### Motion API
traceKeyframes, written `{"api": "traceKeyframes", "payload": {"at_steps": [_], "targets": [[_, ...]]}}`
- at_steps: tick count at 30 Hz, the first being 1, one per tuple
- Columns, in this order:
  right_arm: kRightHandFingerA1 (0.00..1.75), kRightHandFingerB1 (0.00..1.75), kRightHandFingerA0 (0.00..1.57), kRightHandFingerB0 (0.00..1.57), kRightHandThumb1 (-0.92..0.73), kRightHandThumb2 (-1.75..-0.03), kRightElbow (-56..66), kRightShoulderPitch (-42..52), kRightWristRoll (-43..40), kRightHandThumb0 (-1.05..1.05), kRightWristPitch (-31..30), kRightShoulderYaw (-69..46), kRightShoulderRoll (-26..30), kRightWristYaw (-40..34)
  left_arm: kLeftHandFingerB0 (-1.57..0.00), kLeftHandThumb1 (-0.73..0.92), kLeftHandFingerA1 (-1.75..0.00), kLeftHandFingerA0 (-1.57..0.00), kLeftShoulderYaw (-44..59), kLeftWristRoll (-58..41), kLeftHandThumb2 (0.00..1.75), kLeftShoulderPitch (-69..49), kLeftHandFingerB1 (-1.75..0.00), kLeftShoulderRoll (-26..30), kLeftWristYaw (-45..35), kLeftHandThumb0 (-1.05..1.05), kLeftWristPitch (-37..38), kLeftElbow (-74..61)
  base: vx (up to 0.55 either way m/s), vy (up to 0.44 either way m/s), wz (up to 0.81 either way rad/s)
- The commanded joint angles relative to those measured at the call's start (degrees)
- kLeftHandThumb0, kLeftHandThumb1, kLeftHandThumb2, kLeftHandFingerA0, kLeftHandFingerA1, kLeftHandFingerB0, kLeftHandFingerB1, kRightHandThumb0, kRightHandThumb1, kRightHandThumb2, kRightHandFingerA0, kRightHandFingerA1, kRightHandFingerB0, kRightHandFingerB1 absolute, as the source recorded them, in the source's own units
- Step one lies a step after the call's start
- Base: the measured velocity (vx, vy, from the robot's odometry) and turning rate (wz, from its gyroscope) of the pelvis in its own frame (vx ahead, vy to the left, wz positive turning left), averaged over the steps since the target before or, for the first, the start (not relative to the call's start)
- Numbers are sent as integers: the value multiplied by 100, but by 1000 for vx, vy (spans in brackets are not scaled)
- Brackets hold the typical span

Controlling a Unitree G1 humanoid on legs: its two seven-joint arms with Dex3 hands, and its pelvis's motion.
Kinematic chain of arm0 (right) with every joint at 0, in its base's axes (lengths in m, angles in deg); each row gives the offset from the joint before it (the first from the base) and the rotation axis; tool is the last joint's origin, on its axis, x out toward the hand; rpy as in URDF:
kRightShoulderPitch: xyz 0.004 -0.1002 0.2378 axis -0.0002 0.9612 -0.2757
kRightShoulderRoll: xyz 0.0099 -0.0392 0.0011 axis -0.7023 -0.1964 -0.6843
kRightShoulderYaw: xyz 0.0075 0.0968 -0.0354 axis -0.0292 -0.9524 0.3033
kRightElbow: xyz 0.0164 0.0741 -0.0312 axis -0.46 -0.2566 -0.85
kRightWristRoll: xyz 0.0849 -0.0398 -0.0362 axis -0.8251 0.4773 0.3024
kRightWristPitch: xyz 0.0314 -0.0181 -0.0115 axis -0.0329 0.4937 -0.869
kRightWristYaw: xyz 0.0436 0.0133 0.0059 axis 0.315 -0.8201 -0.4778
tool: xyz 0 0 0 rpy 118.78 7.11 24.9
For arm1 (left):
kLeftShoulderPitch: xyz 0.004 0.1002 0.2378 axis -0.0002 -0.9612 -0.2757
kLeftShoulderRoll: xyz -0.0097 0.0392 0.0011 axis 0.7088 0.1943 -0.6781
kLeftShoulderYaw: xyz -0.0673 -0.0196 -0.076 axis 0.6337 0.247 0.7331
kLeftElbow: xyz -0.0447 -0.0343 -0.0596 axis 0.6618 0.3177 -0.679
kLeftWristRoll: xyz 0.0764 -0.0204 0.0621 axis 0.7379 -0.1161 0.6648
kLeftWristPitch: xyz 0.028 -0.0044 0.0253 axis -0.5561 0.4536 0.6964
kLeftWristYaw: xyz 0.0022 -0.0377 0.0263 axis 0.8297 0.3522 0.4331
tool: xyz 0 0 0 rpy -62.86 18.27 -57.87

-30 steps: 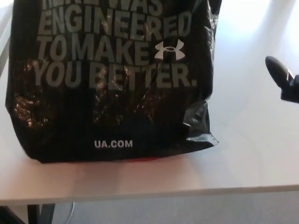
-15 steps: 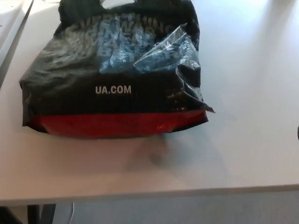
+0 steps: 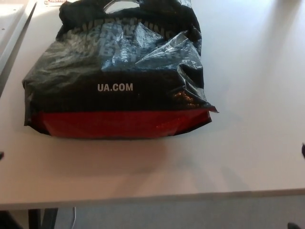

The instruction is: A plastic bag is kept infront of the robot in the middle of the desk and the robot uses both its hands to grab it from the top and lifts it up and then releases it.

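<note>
- The black plastic bag (image 3: 116, 71) lay slumped on the pale desk (image 3: 248, 143) in front of me, about midway across it, resting on the surface.
- Its red bottom panel (image 3: 119, 124) faced me along the near side, with white "UA.COM" lettering (image 3: 115, 87) printed above it.
- The upper face of the bag was crumpled and glossy, larger grey lettering folded into the creases.
- The cut-out handle (image 3: 121, 6) sat at the bag's far end, near the top edge of the view, with nothing gripping it.
- Neither of my hands could be made out; only dark slivers touched the left and right edges of the view, so I cannot tell how my fingers stood.
- A second pale surface (image 3: 12, 28) ran beside the desk on my left.
</note>
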Motion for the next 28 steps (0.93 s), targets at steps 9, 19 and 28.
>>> {"api": "traceKeyframes", "payload": {"at_steps": [9,19,28], "targets": [[47,31,13,4,-79,-111,-1383,-84,159,-78,-767,617,1087,1212,0,62,-49,-2,-787,-653,118,-539,-49,636,-1344,-32,-1309,1323,-4,-1,2],[45,29,5,3,-78,-114,-1223,-378,255,-71,-1424,692,1448,1890,-8,87,-39,0,-632,-1238,117,-644,-26,825,-1366,-70,-3435,364,0,0,0],[48,26,15,0,-84,-116,-1348,-463,309,-80,-1401,790,1481,1892,-9,92,-40,-9,-556,-938,91,-498,-26,965,-1552,-73,-3482,481,0,0,0]]}}
